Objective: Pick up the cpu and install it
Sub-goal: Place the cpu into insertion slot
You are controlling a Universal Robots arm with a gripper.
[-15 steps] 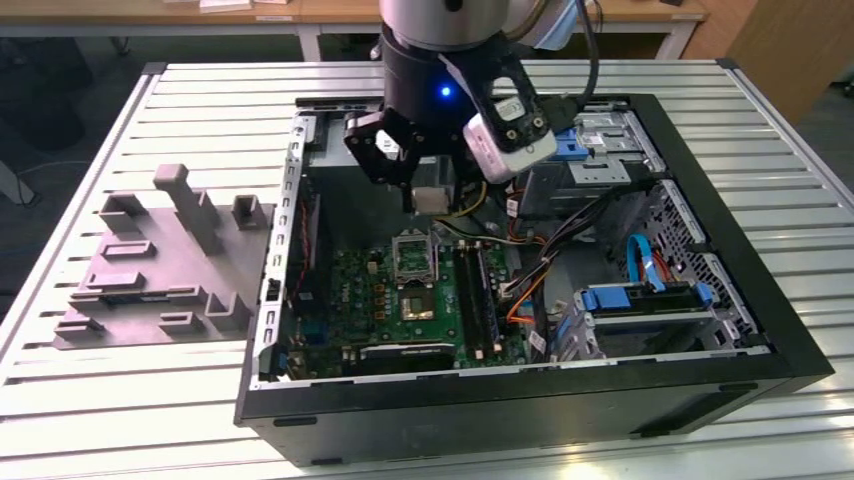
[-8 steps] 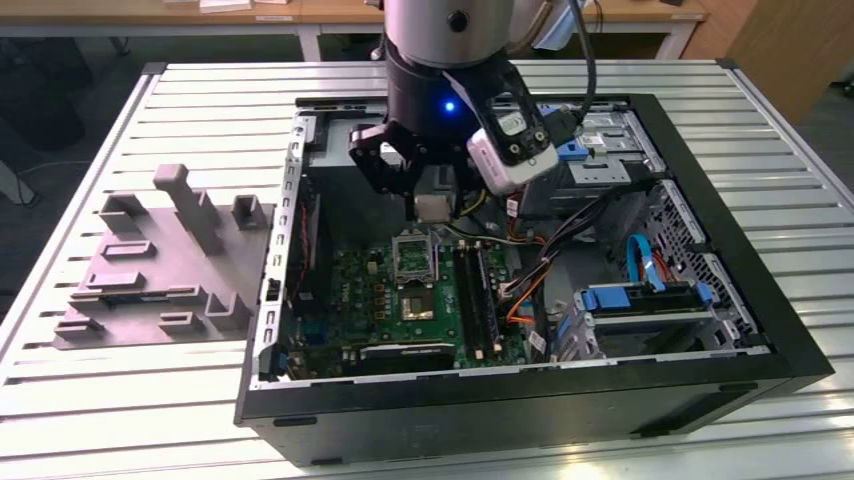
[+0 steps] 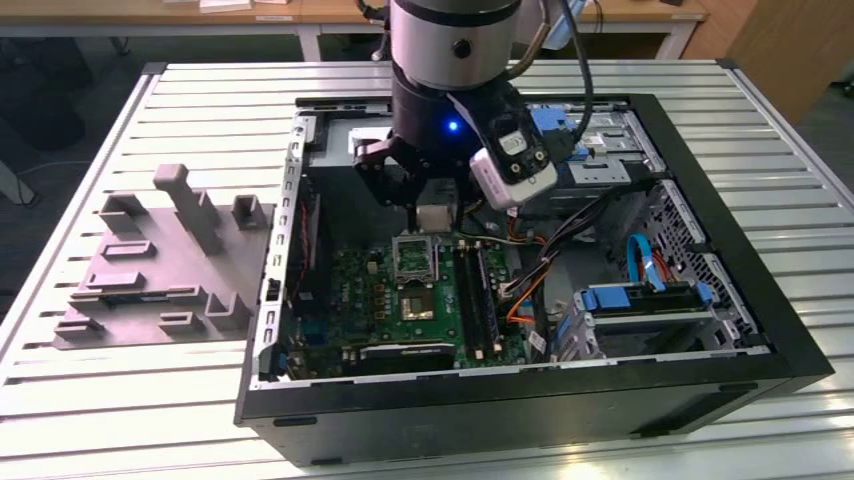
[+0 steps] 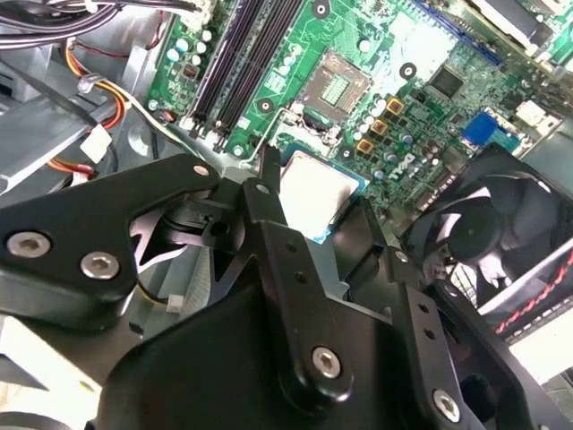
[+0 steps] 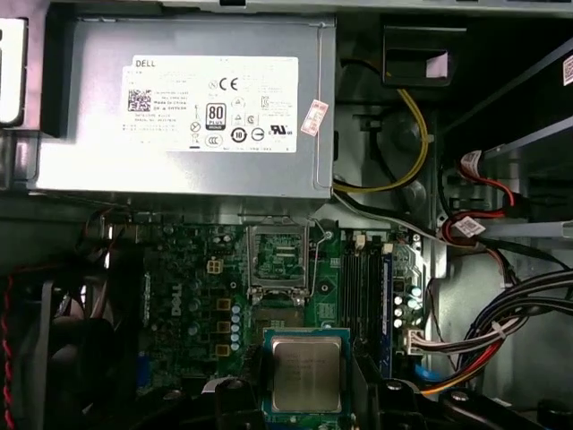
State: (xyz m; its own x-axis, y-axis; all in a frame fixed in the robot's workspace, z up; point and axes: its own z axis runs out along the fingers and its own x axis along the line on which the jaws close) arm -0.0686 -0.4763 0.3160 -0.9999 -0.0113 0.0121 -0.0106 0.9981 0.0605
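on slatted desk (image 3: pixel 160 400), open computer case (image 3: pixel 534 420) near the middle. pinching cpu (image 5: pixel 307 374) between jaws, hovering close above open socket (image 5: pixel 279 260). seating step in hand; probably calls for square alignment, gentle lowering.

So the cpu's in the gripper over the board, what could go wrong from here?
1. The cpu hangs in the gripper near the open socket, not seated; a skewed descent could damage the socket's contacts.
2. It seems held only by its edges, so it might tilt or slip.
3. The cable bundle lies close to the gripper and could snag.
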